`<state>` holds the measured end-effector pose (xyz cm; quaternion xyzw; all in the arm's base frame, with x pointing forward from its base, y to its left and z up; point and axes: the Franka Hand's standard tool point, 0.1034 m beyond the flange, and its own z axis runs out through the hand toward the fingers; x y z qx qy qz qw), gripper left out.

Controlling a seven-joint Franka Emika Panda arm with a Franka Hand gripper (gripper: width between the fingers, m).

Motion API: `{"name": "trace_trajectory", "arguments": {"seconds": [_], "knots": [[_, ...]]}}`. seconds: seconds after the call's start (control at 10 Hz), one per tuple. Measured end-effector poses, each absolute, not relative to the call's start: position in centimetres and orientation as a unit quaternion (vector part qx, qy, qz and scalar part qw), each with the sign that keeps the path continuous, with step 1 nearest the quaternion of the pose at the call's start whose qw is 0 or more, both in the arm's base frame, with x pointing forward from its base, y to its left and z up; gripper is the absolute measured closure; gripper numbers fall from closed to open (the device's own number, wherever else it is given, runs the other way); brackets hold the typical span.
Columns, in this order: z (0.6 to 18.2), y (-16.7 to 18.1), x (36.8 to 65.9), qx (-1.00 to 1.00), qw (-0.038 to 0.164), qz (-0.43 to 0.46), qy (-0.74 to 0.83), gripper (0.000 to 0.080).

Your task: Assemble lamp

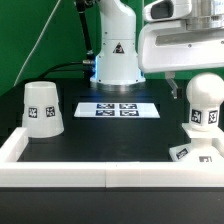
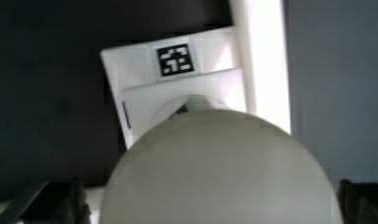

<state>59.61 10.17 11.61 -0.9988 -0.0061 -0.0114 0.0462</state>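
Note:
The white rounded bulb (image 1: 203, 103) stands upright on the square stepped base (image 1: 195, 153) at the exterior view's right, next to the white wall. My gripper (image 1: 190, 88) hangs just over the bulb's top, and one finger (image 1: 176, 89) shows beside it. In the wrist view the bulb (image 2: 207, 165) fills the space between my two dark fingers (image 2: 49, 203), with small gaps on both sides, so the gripper (image 2: 204, 205) is open around it. The base (image 2: 159, 85) with its tag lies under the bulb. The cone shade (image 1: 42, 108) stands alone at the exterior view's left.
The marker board (image 1: 118, 108) lies flat at the back middle, in front of the big white robot pedestal (image 1: 117, 60). A raised white wall (image 1: 100, 178) borders the black table along the front and sides, and it also shows in the wrist view (image 2: 260, 60).

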Motion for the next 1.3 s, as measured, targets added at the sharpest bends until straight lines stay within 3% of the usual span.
{"name": "trace_trajectory", "arguments": {"seconds": [0.8,1.3], "knots": [[11.78,10.59,59.96,-0.889,0.000,-0.026,-0.457,0.0101],[11.77,10.09,60.19,-0.829,-0.014,-0.027,-0.558,0.0101]]}}
